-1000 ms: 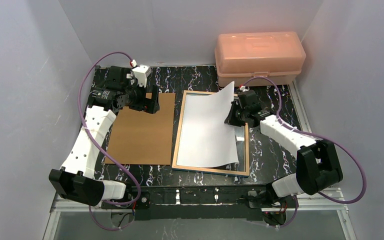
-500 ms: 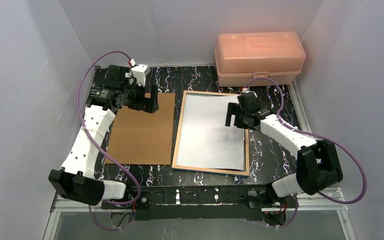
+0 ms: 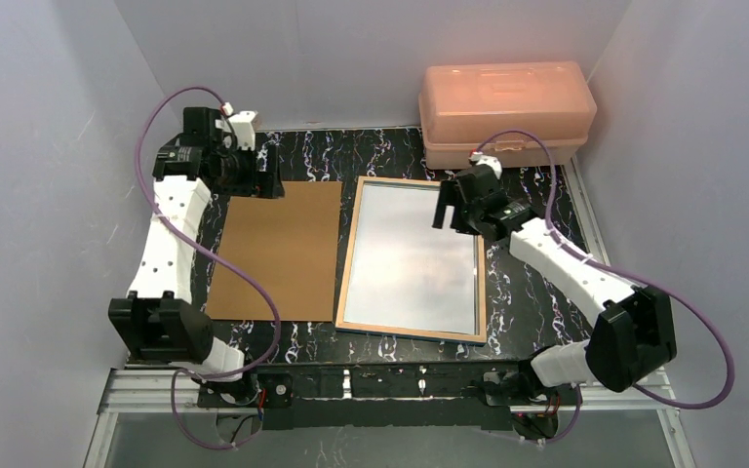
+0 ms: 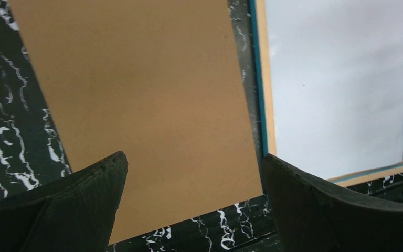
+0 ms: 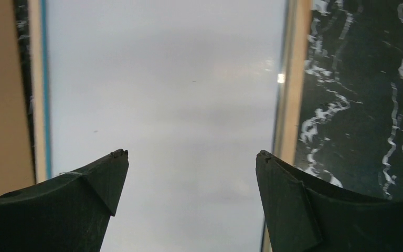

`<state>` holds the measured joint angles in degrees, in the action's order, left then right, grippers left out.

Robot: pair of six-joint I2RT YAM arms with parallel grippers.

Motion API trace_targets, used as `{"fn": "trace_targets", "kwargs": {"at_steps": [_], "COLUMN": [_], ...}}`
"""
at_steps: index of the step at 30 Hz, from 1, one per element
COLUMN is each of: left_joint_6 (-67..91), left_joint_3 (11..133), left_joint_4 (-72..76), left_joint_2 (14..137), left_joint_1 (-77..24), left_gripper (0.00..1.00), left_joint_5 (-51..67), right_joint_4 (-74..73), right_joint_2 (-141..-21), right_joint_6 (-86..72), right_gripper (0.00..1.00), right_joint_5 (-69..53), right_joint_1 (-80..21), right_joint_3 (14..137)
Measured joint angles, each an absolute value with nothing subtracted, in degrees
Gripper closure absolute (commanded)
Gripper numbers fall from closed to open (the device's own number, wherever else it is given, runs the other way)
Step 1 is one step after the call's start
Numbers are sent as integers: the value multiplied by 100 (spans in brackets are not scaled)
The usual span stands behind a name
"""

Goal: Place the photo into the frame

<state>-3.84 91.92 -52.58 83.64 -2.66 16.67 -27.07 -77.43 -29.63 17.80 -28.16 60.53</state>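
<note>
The frame (image 3: 348, 255) lies flat on the black marbled table, its wood-coloured back edge up and a blue edge (image 4: 261, 113) showing. The photo (image 3: 410, 255) lies flat inside it, pale blank side up and picture side hidden. In the wrist views the photo (image 5: 162, 79) fills the space inside the frame rim (image 5: 292, 79). My right gripper (image 3: 452, 213) hovers open over the frame's far right corner, nothing between its fingers (image 5: 191, 153). My left gripper (image 3: 265, 181) is open and empty above the far edge of the brown board (image 3: 278, 249), apart from the photo (image 4: 341, 79).
The plain brown backing board (image 4: 136, 79) lies left of the frame, almost touching it. A pink plastic box (image 3: 507, 112) stands at the back right, behind the right gripper. White walls close in both sides and the back.
The right gripper opened and let go of the photo, which dropped from a raised curl to lie flat in the frame. Both grippers drew back toward the far side.
</note>
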Motion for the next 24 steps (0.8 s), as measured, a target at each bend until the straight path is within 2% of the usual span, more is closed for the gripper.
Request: {"fn": "trace_targets", "kwargs": {"at_steps": [2, 4, 10, 13, 18, 24], "left_joint_6": [-539, -705, -1385, -1680, -1994, -2137], "left_joint_3": [9369, 9496, 9649, 9649, 9450, 8746], "left_joint_4": [-5295, -5325, -5511, -5583, -5411, -4834], "left_joint_2": [8591, 8827, 9756, 10186, 10575, 10578], "left_joint_1": [60, 403, 1570, 2010, 2427, 2443], "left_gripper": [2, 8, 46, 58, 62, 75], "left_joint_5": [1752, 1791, 1809, 1636, 1208, 729], "right_joint_4": [-2694, -2639, -2224, -2316, -2534, -2884], "right_joint_2": [-7861, -8228, -9929, -10906, -12352, -12975], "right_joint_6": [-3072, -3221, -3653, -3787, -4014, -4228], "right_gripper": [1, 1, 1, 1, 1, 1], "right_joint_5": [1769, 1789, 1476, 1367, 1245, 1238], "right_joint_1": [-3216, -3767, -5094, -5376, -5520, -5513], "right_joint_3": [6296, 6792, 8464, 9463, 10936, 11187]}}
